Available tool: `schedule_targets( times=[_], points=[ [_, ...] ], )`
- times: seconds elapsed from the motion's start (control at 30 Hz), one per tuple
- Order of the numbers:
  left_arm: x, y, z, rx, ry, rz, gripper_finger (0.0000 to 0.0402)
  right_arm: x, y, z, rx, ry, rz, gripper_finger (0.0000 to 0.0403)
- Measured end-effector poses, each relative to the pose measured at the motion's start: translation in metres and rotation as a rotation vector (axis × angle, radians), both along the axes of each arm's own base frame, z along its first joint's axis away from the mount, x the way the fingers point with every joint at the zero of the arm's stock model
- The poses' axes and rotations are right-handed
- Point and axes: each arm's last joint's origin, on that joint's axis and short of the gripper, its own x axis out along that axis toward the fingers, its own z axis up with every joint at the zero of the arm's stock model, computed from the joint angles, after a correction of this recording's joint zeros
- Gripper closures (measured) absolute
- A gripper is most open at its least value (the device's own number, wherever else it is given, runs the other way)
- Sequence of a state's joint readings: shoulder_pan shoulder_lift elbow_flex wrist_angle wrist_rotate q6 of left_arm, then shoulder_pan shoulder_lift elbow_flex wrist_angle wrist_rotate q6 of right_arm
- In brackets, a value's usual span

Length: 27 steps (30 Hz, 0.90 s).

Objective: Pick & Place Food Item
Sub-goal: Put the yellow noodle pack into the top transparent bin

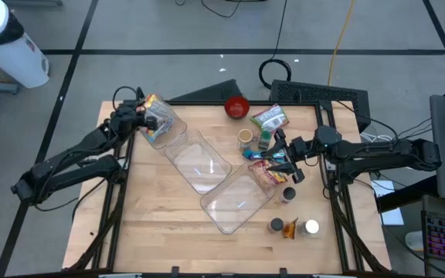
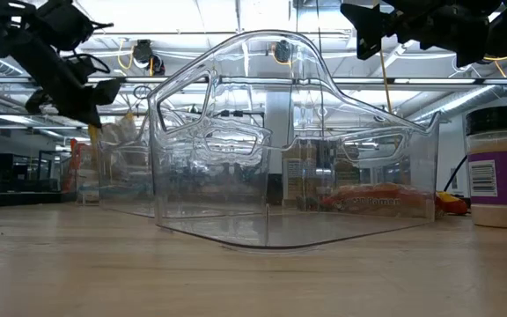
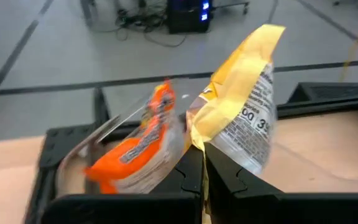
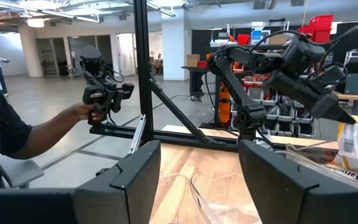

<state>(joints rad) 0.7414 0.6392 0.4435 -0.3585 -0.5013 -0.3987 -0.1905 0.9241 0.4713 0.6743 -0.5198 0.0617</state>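
The yellow crinkled snack packet with printed nutrition text (image 3: 244, 106) is clamped between the closed fingers of the left gripper (image 1: 147, 121), held above the far-left clear plastic bin (image 1: 165, 131) at the table's back left corner. That bin already holds an orange wrapped snack (image 3: 135, 149), seen just beside the yellow packet in the left wrist view.

Judgement: the pick is done and the packet is carried to the bin; release into it remains.

Two more clear plastic bins run diagonally across the wooden table (image 1: 161, 224); the middle one (image 1: 199, 162) looks empty, and the near-right one (image 1: 242, 197) has an orange-and-red packet (image 1: 269, 174) at its right end.

The right gripper (image 1: 286, 158) hovers with jaws apart over the loose items at the right: a green-and-white pouch (image 1: 271, 118), a red bowl (image 1: 237, 106) and small jars (image 1: 290, 227), all unsorted.
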Motion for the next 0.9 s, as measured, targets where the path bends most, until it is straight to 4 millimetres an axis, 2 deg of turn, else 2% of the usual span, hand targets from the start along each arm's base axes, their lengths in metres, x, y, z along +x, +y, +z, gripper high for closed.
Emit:
schedule_targets(
  times=[0.3, 0.67, 0.9],
  points=[
    [-0.002, -0.002, -0.004, -0.054, -0.028, 0.036, 0.0397, 0.0, 0.0, 0.0, 0.002, -0.001, 0.0, 0.0193],
    [-0.001, -0.005, 0.028, -0.009, -0.046, 0.016, 0.0399, 0.0, -0.001, 0.0, 0.006, -0.002, -0.028, 0.0195],
    [-0.005, -0.007, 0.023, -0.052, -0.016, 0.072, 0.0399, 0.0, -0.001, 0.0, 0.004, -0.002, -0.025, 0.0196]
  ],
)
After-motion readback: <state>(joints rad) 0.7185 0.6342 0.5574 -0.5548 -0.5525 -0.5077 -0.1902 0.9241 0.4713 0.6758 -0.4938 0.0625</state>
